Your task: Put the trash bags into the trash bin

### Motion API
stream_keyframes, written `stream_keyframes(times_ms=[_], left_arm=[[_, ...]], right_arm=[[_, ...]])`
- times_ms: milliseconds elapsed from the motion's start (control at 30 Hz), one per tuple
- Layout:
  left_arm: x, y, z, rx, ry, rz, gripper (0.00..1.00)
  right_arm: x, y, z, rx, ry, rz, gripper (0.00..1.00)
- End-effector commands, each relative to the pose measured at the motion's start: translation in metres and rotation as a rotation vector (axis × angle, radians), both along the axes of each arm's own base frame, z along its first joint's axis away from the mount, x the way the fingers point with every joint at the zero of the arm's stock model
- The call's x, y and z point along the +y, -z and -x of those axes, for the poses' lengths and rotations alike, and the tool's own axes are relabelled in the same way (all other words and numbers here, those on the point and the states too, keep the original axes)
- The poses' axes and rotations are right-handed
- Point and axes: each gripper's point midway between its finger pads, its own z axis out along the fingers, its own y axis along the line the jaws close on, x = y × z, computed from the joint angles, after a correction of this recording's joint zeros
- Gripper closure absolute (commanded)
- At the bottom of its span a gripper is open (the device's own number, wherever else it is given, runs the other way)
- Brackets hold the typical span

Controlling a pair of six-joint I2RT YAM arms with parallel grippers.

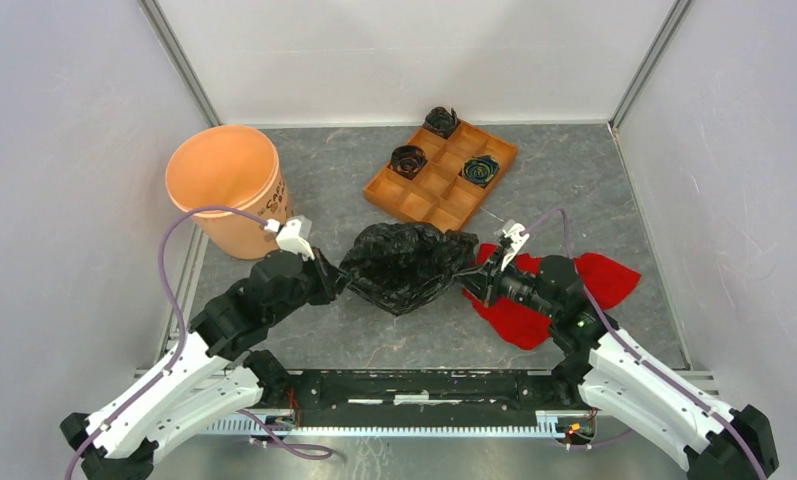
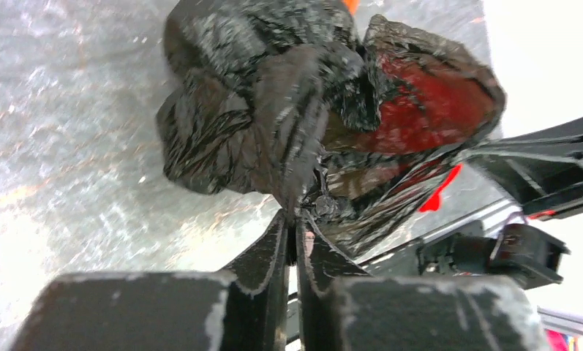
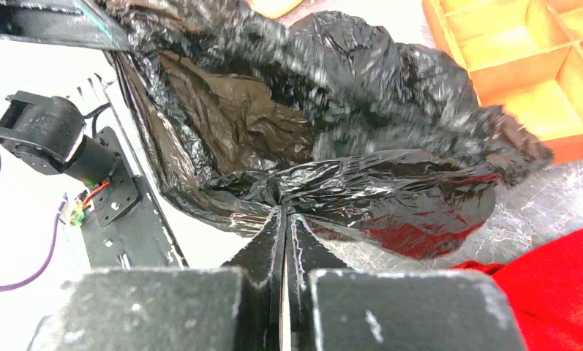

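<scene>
Grip comes first. My left gripper (image 2: 297, 219) is pinched almost closed on a twist of the trash bag (image 1: 409, 262). My right gripper (image 3: 287, 212) is clamped tight on a fold at its opposite edge. The sack hangs bunched between them over the middle of the table (image 1: 314, 170), and I cannot tell whether its underside touches the surface. The red cloth (image 1: 614, 278) lies under my right wrist, just right of the bag, so I should lift straight up before travelling or the film may drag it along.

The trash bin (image 1: 234, 232) stands at the far left, well apart from the bag. I judge the sack is about as wide as the bin's mouth, so I would carry it with both sides level, bring my grippers closer together above the rim to narrow the bundle, lower it well inside, and only then let go. Thin film slips easily, so I should move slowly.

Farthest off, the orange tray (image 1: 414, 205) holds three small dark coiled things.
</scene>
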Motion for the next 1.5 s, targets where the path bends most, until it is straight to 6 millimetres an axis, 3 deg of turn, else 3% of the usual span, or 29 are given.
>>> stream_keyframes(times_ms=[0, 33, 100, 200, 267, 333, 500, 633, 800, 900, 1067, 1233, 1300, 1400, 1467], left_arm=[[-0.01, -0.023, -0.002, -0.02, 0.006, 0.079, 0.83], [-0.012, -0.022, 0.0, -0.017, 0.02, 0.087, 0.76], [-0.011, -0.021, 0.001, -0.014, 0.027, 0.08, 0.53], [0.006, -0.026, -0.002, -0.029, -0.017, -0.011, 0.2], [0.022, -0.038, -0.009, -0.052, -0.065, -0.095, 0.08], [0.021, -0.05, -0.017, -0.078, -0.047, -0.154, 0.01], [-0.031, -0.051, -0.045, -0.083, 0.186, -0.293, 0.0], [-0.062, -0.029, -0.083, -0.109, 0.254, -0.458, 0.0], [-0.123, 0.007, -0.081, -0.147, 0.393, -0.543, 0.02], [-0.129, 0.026, -0.086, -0.169, 0.342, -0.683, 0.12], [-0.148, 0.044, -0.082, -0.17, 0.326, -0.714, 0.12], [-0.143, 0.075, -0.097, -0.157, 0.252, -0.836, 0.18], [-0.14, 0.084, -0.103, -0.146, 0.226, -0.894, 0.27], [-0.135, 0.081, -0.114, -0.166, 0.159, -0.946, 0.51], [-0.132, 0.074, -0.122, -0.173, 0.145, -0.951, 0.54]], right_arm=[[-0.002, 0.004, 0.003, -0.007, -0.002, 0.0, 1.0], [-0.003, 0.006, 0.003, -0.004, 0.003, -0.007, 0.99], [-0.006, 0.014, 0.0, 0.008, 0.028, 0.016, 1.0], [-0.025, 0.034, -0.007, 0.029, 0.1, 0.162, 0.99], [-0.042, 0.046, -0.01, 0.037, 0.156, 0.259, 0.99], [-0.049, 0.051, -0.008, 0.044, 0.166, 0.3, 1.0], [-0.046, 0.046, -0.003, 0.035, 0.132, 0.282, 1.0], [-0.05, 0.042, -0.005, 0.018, 0.156, 0.291, 0.99], [-0.048, 0.038, -0.002, -0.005, 0.147, 0.248, 1.0], [-0.052, 0.048, -0.001, 0.005, 0.168, 0.254, 1.0], [-0.049, 0.057, 0.005, 0.018, 0.14, 0.24, 1.0], [-0.054, 0.061, 0.004, 0.024, 0.18, 0.229, 1.0], [-0.056, 0.062, 0.003, 0.029, 0.192, 0.228, 1.0], [-0.057, 0.065, 0.0, 0.046, 0.216, 0.222, 1.0], [-0.058, 0.069, -0.005, 0.06, 0.242, 0.233, 1.0]])
